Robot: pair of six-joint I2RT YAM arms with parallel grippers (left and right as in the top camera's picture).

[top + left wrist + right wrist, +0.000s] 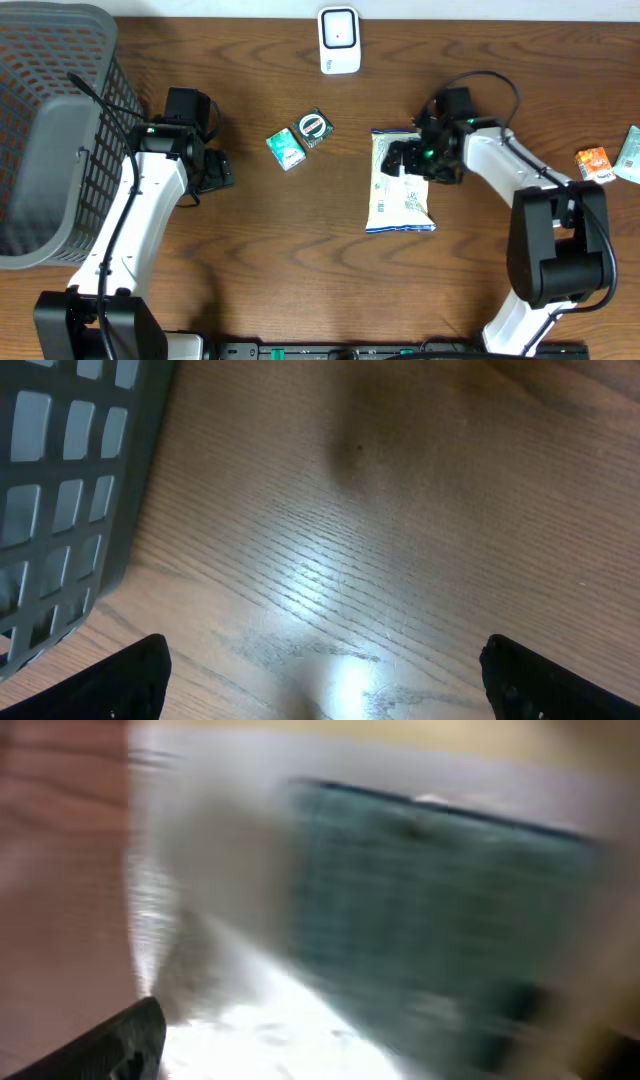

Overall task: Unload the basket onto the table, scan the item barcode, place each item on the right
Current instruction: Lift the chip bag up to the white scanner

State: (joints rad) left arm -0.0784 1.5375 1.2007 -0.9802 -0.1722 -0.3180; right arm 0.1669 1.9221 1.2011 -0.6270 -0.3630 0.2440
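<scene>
Bag: we see it flat near centre of table. White glossy crinkled pouch; right wrist view blurred. Right claw spread over its 12 o'clock end, pinching nothing we can see. We judge it placed to lift bag toward scanner, rounded white block at 12. Left claw spread over grained wood. Grey lattice basket at 9, likely for scanned goods.

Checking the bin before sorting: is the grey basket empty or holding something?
Empty as far as visible: only bare mesh shows inside the grey basket; its left side is cropped.
</scene>
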